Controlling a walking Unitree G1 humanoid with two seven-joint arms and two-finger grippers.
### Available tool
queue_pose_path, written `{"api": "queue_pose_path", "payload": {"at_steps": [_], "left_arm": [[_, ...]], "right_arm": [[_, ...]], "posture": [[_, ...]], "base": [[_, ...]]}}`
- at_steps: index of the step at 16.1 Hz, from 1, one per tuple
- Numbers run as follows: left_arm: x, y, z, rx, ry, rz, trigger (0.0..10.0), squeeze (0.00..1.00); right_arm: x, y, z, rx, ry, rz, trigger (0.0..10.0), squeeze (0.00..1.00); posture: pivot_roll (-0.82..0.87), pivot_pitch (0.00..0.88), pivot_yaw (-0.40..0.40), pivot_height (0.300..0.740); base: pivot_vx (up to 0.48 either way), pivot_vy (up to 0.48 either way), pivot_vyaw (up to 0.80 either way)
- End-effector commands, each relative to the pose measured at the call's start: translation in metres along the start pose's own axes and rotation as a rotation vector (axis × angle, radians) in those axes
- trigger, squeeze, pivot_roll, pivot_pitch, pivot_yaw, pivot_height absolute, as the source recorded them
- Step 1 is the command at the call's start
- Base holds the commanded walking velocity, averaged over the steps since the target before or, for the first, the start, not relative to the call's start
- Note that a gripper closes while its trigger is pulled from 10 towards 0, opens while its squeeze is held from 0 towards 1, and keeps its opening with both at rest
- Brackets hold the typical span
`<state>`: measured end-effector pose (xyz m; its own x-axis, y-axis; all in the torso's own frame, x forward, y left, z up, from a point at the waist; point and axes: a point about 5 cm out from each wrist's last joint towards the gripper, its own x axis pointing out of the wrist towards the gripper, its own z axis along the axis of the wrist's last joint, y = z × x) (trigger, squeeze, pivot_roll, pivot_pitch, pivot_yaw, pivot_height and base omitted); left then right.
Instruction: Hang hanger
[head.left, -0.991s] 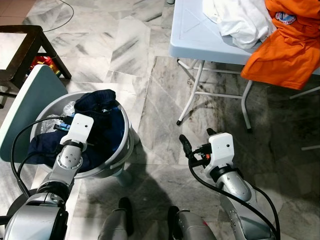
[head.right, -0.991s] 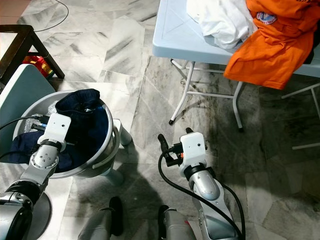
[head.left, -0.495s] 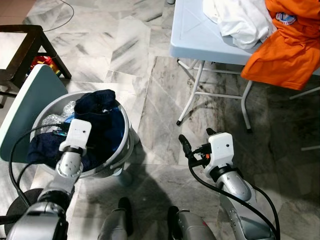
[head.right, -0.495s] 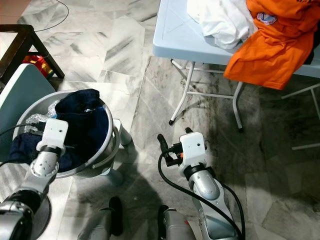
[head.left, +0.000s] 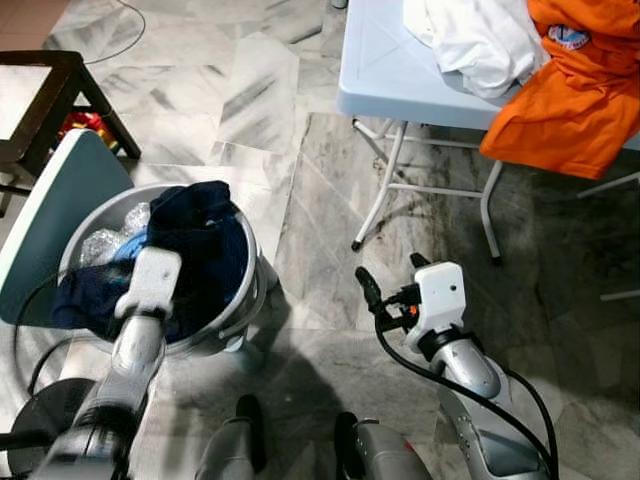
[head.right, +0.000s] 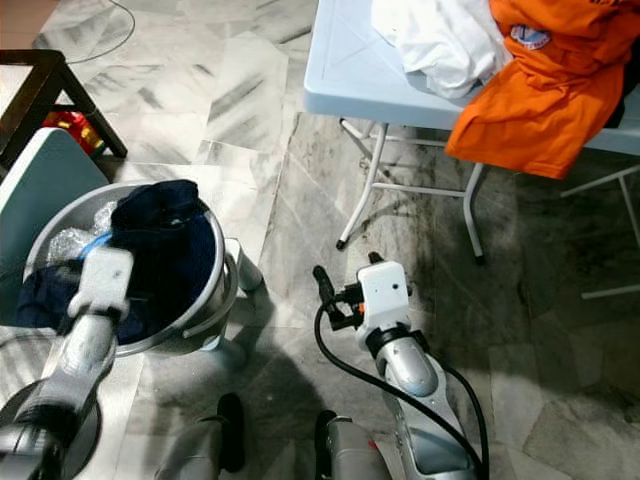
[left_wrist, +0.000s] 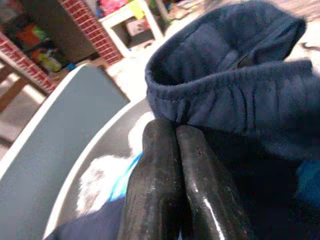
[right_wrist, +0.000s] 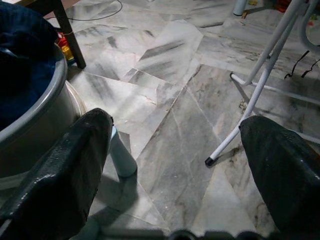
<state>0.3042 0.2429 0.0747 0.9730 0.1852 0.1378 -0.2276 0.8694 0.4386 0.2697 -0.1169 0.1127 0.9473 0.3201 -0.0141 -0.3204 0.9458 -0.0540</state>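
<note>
Left wrist view: the left gripper (left_wrist: 175, 165) has its 2 black fingers (left_wrist: 155, 180) pressed together w/ nothing visibly between them, tips just at the elastic waistband of a dark navy fabric garment (left_wrist: 235, 85) that fills a round grey plastic basin (left_wrist: 95, 155); crumpled clear plastic and a bit of light blue material lie inside near the basin's rim. In the head views the left arm reaches over the basin's near rim (head.left: 215, 335), its white wrist block above the navy cloth (head.left: 195, 245), part of which hangs over the rim on the robot's left. A pale teal flat panel (head.left: 50, 220) leans beside the basin on its left, w/ a dark wooden frame (head.left: 40, 100) beyond it. The right gripper (head.left: 390, 272) hovers high over the grey marble tile floor (head.left: 250, 90), well apart from the basin; right wrist view shows its 2 fingers (right_wrist: 65, 170) spread wide, grasping nothing, floor between them. At the far right stands a light blue folding table w/ white metal legs (head.left: 380, 70); on its tabletop lie a crumpled white cloth (head.left: 470, 40) and an orange shirt w/ a round badge (head.left: 570, 90), the orange one draped over the near edge. Hanger: cannot tell where it is.
</note>
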Motion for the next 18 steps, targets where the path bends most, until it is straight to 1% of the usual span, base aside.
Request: {"api": "queue_pose_path", "payload": {"at_steps": [1, 2, 4, 7, 8, 9, 10, 11, 12, 14, 16, 18], "left_arm": [[-0.012, 0.008, -0.008, 0.018, -0.004, 0.021, 0.0, 0.00], [-0.022, 0.009, -0.012, 0.022, -0.002, 0.016, 0.0, 0.00], [-0.036, 0.009, -0.021, 0.033, 0.019, 0.008, 0.0, 0.00], [-0.046, 0.006, -0.024, 0.038, 0.030, 0.006, 0.0, 0.00], [-0.052, 0.003, -0.027, 0.043, 0.051, -0.007, 0.0, 0.00], [-0.053, 0.003, -0.027, 0.043, 0.057, -0.008, 0.0, 0.00], [-0.054, 0.001, -0.028, 0.045, 0.071, -0.017, 10.0, 0.00], [-0.053, -0.001, -0.029, 0.041, 0.081, -0.034, 10.0, 0.02], [-0.048, -0.003, -0.028, 0.044, 0.081, -0.044, 10.0, 1.00], [-0.046, -0.001, -0.026, 0.046, 0.082, -0.030, 10.0, 1.00], [-0.049, 0.000, -0.027, 0.044, 0.085, -0.034, 10.0, 1.00], [-0.056, -0.003, -0.030, 0.032, 0.100, -0.052, 10.0, 1.00]], "right_arm": [[-0.003, 0.001, -0.007, 0.002, 0.025, 0.005, 10.0, 0.00], [-0.003, 0.001, -0.007, 0.002, 0.027, 0.010, 10.0, 0.00], [-0.001, 0.003, -0.008, 0.000, 0.029, 0.023, 10.0, 0.00], [0.001, 0.004, -0.008, -0.002, 0.029, 0.041, 10.0, 0.00], [0.001, 0.005, -0.008, -0.002, 0.029, 0.043, 10.0, 0.00], [0.001, 0.005, -0.008, -0.003, 0.029, 0.043, 10.0, 0.00], [0.001, 0.005, -0.008, -0.003, 0.029, 0.044, 10.0, 0.00], [0.001, 0.005, -0.008, -0.004, 0.029, 0.044, 10.0, 0.00], [0.001, 0.006, -0.009, -0.005, 0.030, 0.045, 10.0, 0.00], [0.000, 0.006, -0.009, -0.008, 0.029, 0.044, 10.0, 0.00], [0.000, 0.005, -0.009, -0.007, 0.030, 0.037, 10.0, 0.00], [0.000, 0.006, -0.009, -0.005, 0.029, 0.036, 10.0, 0.00]], "posture": [[-0.09, 0.300, -0.058, 0.740], [-0.08, 0.300, -0.061, 0.740], [-0.07, 0.302, -0.069, 0.740], [-0.06, 0.305, -0.073, 0.740], [-0.06, 0.307, -0.077, 0.740], [-0.06, 0.307, -0.077, 0.740], [-0.06, 0.308, -0.076, 0.740], [-0.06, 0.308, -0.076, 0.740], [-0.06, 0.309, -0.075, 0.740], [-0.07, 0.311, -0.071, 0.740], [-0.07, 0.313, -0.066, 0.740], [-0.06, 0.312, -0.064, 0.740]], "base": [[0.000, 0.000, 0.00], [0.000, 0.000, 0.00], [0.000, 0.000, 0.00], [0.000, 0.000, 0.00], [0.000, 0.000, 0.00], [0.000, 0.000, 0.00], [0.000, 0.000, 0.00], [0.000, 0.000, 0.00], [0.000, 0.000, 0.00], [0.000, 0.000, 0.00], [0.000, 0.000, 0.00], [0.000, 0.000, 0.00]]}}
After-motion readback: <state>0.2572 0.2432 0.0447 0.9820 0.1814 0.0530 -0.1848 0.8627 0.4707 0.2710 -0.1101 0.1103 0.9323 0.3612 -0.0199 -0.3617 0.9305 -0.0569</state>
